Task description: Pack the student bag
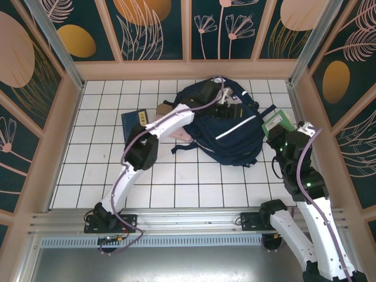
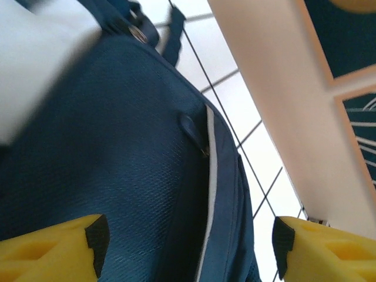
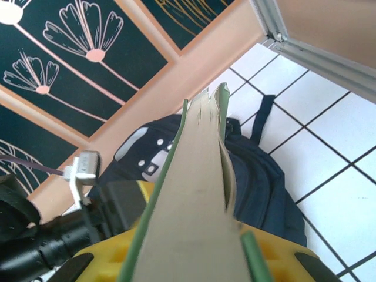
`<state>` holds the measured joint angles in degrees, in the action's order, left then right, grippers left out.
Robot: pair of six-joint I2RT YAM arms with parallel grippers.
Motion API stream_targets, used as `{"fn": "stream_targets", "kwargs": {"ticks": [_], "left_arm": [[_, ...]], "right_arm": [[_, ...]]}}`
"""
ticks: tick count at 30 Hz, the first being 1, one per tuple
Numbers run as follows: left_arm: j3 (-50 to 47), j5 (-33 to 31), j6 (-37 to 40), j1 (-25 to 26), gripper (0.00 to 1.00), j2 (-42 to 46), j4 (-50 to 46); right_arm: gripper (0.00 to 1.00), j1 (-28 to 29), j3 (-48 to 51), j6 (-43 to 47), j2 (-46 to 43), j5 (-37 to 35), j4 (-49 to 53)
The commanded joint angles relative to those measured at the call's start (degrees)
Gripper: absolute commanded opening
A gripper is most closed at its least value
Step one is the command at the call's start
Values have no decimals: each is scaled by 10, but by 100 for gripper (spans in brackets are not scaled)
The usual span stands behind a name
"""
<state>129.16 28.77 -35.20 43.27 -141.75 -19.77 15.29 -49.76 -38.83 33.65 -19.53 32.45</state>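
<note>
Left fingers (image 2: 97, 235): released, spread wide, nothing between them. Hovering just over the bag (image 2: 117, 164) top panel, close to a zip pull (image 2: 191, 126) and the white stripe (image 2: 212, 170).

Right fingers (image 3: 111, 261): clenched on a green book (image 3: 200, 194), held edge-on, far end pointing toward the bag. Just beside the bag's right edge; contact with it not clear.

Bag: lying on the tabletop (image 1: 94, 170), directly under the left fingers, with a strap (image 1: 267, 111) trailing off its right side. Blue flat thing (image 1: 132, 123) and small brown thing (image 1: 163, 108) just left of the bag. Something pink (image 1: 185, 136) at its left edge, can't tell what.

Handling, as a judgement:
- Soft fabric, no stiffness. Will sag, fold and drag rather than lift as one piece.
- Biggest item here, probably the heaviest. Not one for a single-arm hoist.
- Weave: grippy-looking, not slick. Not fragile.
- Best holds: zip pull for opening, a pinch of fabric lip beside the zip to keep the mouth apart, strap for repositioning.
- Avoid pinching the flat panel; just bunches.
- Expect the mouth to slump shut once let go, so pin it open with the left fingers while feeding the book in with the right.
- Zip open or shut: can't tell.
</note>
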Motion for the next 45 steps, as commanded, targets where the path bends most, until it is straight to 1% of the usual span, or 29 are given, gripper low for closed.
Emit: {"fn": "stream_targets", "kwargs": {"ticks": [1,4,6,10,16,19,21,24,28,34,35,36,38,40,42,43,45], "left_arm": [[37,31,11,3,73,-36,-21],[49,60,-1,11,70,-61,-8],[32,81,-11,20,68,-64,17],[11,80,0,38,64,-57,29],[-37,13,33,46,60,-23,19],[-26,-30,62,47,57,-30,-20],[-6,-75,86,51,56,-40,-55],[18,-120,111,60,55,-56,-86],[36,-131,120,69,46,-72,-98],[39,-155,147,81,15,-76,-109],[40,-157,149,82,6,-75,-110],[41,-159,149,82,0,-75,-110],[56,-165,145,81,0,-72,-120],[83,-161,137,74,0,-59,-129],[93,-129,101,49,0,-24,-118],[87,-113,81,34,0,-2,-104],[54,-60,32,-6,0,52,-53]], "right_arm": [[0,-5,2,18,4,-8,-22],[0,-7,16,17,8,19,-35],[0,-8,31,12,11,41,-45],[0,-12,61,-1,17,76,-60],[0,-21,93,-16,18,108,-75],[0,-25,94,-16,16,113,-73],[0,-28,94,-16,13,114,-71],[0,-31,94,-15,10,116,-69],[0,-36,98,-16,6,112,-63],[0,-45,106,-22,-4,112,-57],[0,-49,105,-23,-4,123,-58],[0,-54,104,-23,-5,135,-61],[0,-61,98,-25,-7,140,-61],[0,-63,86,-23,-10,129,-51],[0,-63,72,-25,-18,108,-36],[0,-63,66,-25,-24,102,-32],[0,-64,55,-33,-38,85,-22]]}}
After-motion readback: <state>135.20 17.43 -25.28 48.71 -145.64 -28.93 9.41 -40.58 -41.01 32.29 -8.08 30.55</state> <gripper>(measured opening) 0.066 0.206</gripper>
